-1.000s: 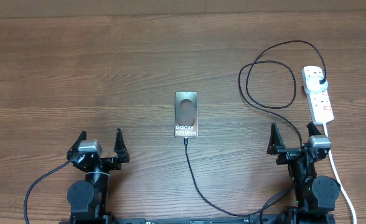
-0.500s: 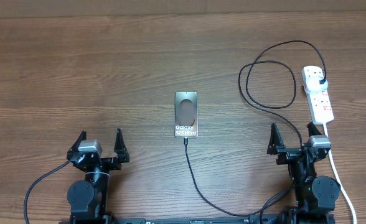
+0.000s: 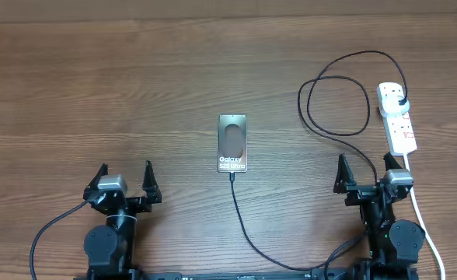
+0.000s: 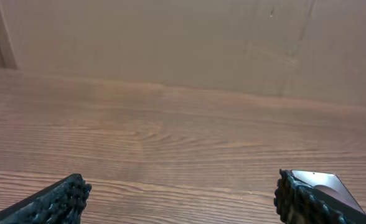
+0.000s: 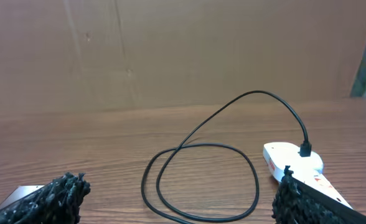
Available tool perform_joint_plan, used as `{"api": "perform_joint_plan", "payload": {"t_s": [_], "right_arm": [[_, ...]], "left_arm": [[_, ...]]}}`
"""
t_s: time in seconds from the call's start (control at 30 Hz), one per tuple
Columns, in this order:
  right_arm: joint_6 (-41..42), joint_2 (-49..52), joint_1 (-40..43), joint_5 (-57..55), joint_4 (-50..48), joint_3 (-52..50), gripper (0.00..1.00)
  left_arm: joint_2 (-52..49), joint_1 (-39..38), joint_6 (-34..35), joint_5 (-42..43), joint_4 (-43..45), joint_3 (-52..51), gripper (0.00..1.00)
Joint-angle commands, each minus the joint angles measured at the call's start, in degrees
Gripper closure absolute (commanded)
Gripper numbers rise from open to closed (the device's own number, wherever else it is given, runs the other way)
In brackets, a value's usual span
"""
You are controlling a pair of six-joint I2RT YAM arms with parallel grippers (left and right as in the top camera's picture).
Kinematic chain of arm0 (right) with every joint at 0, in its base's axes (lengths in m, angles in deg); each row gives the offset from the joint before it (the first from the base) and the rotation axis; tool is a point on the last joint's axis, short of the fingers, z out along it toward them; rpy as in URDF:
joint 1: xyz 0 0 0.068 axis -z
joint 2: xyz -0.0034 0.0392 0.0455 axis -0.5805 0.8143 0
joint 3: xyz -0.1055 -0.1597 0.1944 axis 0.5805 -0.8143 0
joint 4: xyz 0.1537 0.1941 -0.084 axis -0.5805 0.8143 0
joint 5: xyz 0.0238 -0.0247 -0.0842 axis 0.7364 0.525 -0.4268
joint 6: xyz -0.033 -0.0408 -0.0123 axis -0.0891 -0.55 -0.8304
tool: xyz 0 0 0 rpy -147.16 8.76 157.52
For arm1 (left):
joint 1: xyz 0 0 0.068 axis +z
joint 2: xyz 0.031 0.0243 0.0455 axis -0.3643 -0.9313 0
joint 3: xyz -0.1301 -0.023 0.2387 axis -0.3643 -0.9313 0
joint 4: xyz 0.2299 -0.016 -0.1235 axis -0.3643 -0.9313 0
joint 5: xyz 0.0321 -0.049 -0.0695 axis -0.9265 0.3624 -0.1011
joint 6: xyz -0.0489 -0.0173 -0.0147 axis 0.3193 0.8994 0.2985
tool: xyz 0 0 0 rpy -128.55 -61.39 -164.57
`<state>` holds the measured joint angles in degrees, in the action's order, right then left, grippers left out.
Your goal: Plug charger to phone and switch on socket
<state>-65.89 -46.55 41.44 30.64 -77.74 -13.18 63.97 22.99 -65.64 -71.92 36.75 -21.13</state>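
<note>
Spreading across every view, a brown wooden table [image 3: 135, 93] carries everything. At its near edge the left gripper [image 3: 126, 173] and the right gripper [image 3: 364, 167] sit well apart. Both have their jaws spread wide with nothing between them, and each is clear of the task's things.

The charger [image 3: 240, 218] is a thin black cable. Its black plug [image 3: 402, 102] is seated in a white adapter on the socket [image 3: 399, 128]. From there the cable swings left into a big loop on the right half of the table, runs down past the right gripper toward the near edge, then curves up the middle to the phone [image 3: 232, 143]. Its small tip meets the phone's near short edge.

The socket lies lengthwise at the far right, just beyond the right gripper, its white cord [image 3: 423, 218] trailing toward the near edge. Whether its red-marked switches are on, I cannot tell.

The phone lies flat at the centre, between the two grippers and a little farther out, with the "Galaxy" lettering at its near end.
</note>
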Motion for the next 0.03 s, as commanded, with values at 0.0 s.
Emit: {"api": "perform_joint_plan", "payload": {"t_s": [0.0], "right_arm": [[-0.24,-0.68,-0.22,0.28,-0.33,-0.61,0.0]], "left_arm": [[0.48,0.33,0.42,0.46,-0.07,-0.22,0.0]]}}
